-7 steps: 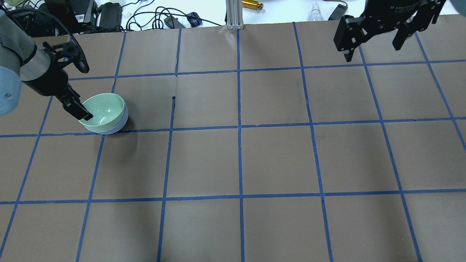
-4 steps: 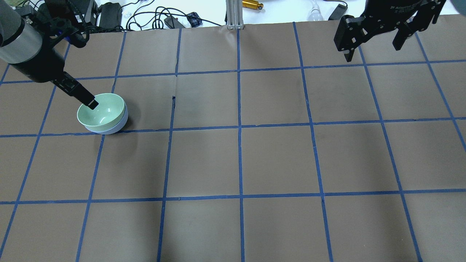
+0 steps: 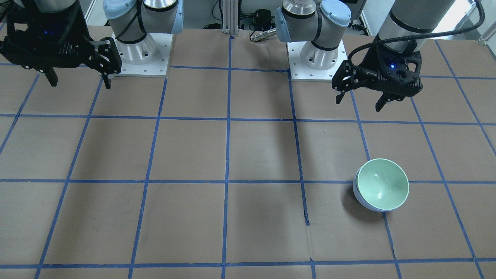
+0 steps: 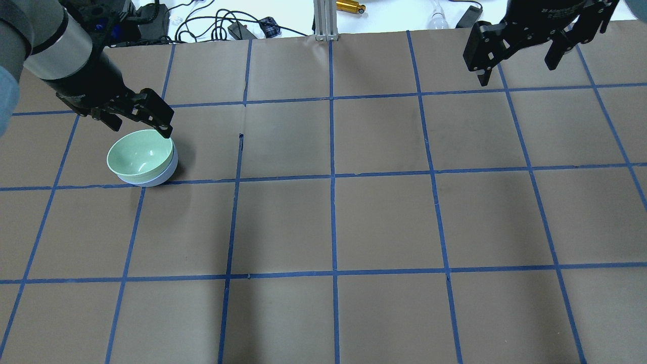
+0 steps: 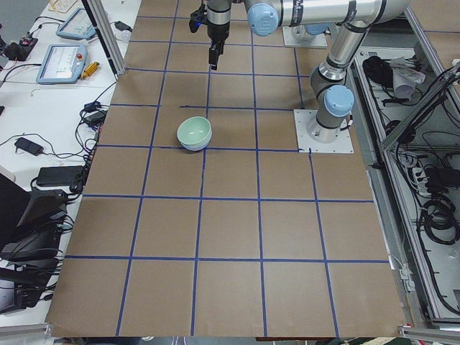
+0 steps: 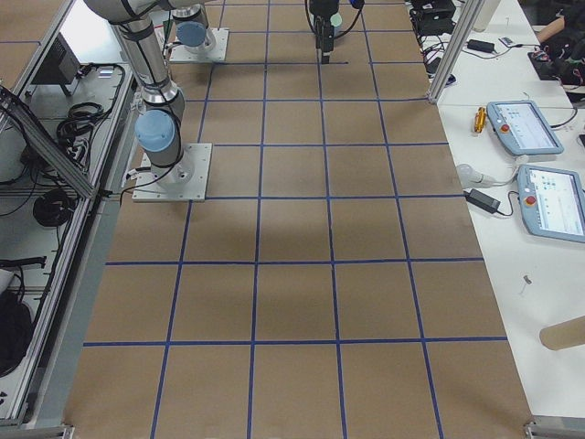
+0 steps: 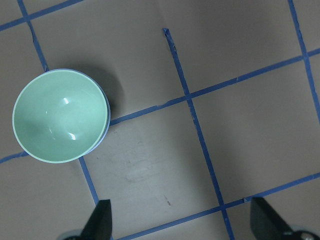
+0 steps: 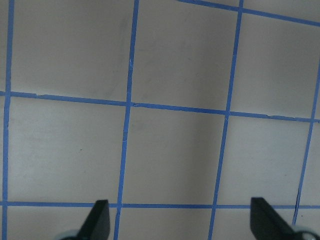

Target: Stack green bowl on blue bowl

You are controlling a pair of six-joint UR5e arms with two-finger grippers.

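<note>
Bowls nested. Green bowl [image 4: 139, 151] sits inside blue bowl [image 4: 154, 181], and only a thin periwinkle crescent shows under the mint rim in the front, top and left wrist views. The pair stands in the left half of the tabletop [image 4: 384, 217], roughly opposite the left arm's base and nearer the operators' long edge than the robot's edge. It rests beside a crossing of the blue tape lines.

Left gripper [image 3: 357, 105] is raised above the paper with nothing in it and its jaws spread wide. In the wrist view its fingers [image 7: 100, 220] sit at the bottom of the frame with bare table between them.

Key relation: the stack is off the gripper's axis. In the wrist view it lies up and to the left of the finger gap, outside it and touching neither finger. The front-facing view puts the gripper on the robot's side of the bowls, so the stack lies outward from it, toward the operators' edge, and lower. The bowls are round, so there is no long axis to line up with and any rim approach would serve.

Right gripper [image 4: 516, 73] hangs toward the table's right end, well apart from the bowls, also wide open and empty. The left arm is much the nearer.

Judgement: the stacking looks done and the green bowl appears seated level. Any touch-up would fall to the left arm, which would need to shift outward over the rim before descending.
</note>
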